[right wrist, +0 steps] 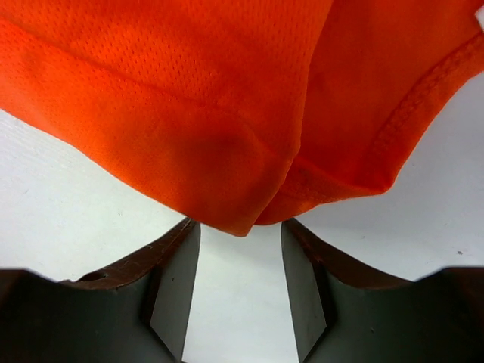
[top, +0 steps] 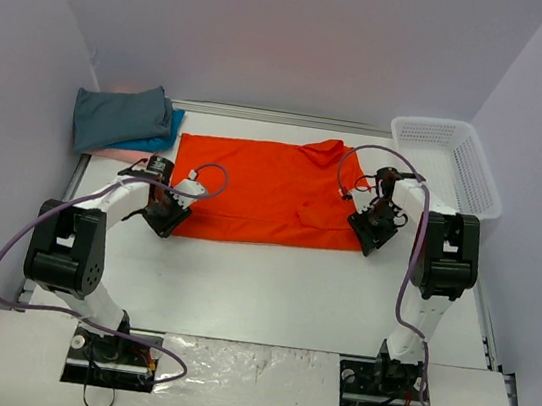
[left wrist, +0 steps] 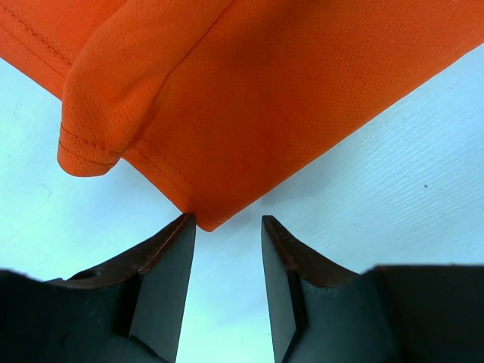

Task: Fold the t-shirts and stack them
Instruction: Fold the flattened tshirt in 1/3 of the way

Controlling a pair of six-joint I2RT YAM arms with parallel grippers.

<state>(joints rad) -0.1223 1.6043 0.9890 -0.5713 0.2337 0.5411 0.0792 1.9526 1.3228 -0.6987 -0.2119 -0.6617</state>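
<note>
We judge the bright orange cloth t-shirt (top: 262,192) mid-fold; left claw (left wrist: 227,218) and right claw (right wrist: 240,223) stand spread at its near corners, pinching nothing. Next we need fresh grips.

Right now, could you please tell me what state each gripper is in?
Left gripper: open, holding nothing; orange t-shirt corner at its tips.
Right gripper: open, holding nothing.

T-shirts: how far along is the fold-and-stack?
Done: grey shirt, blue shirt and pink shirt folded in a pile at the far left corner. In hand: orange shirt lies spread; left pincer and right pincer sit open at its near corners, gripping nothing. Left: fold it, then put it on the pile.
</note>
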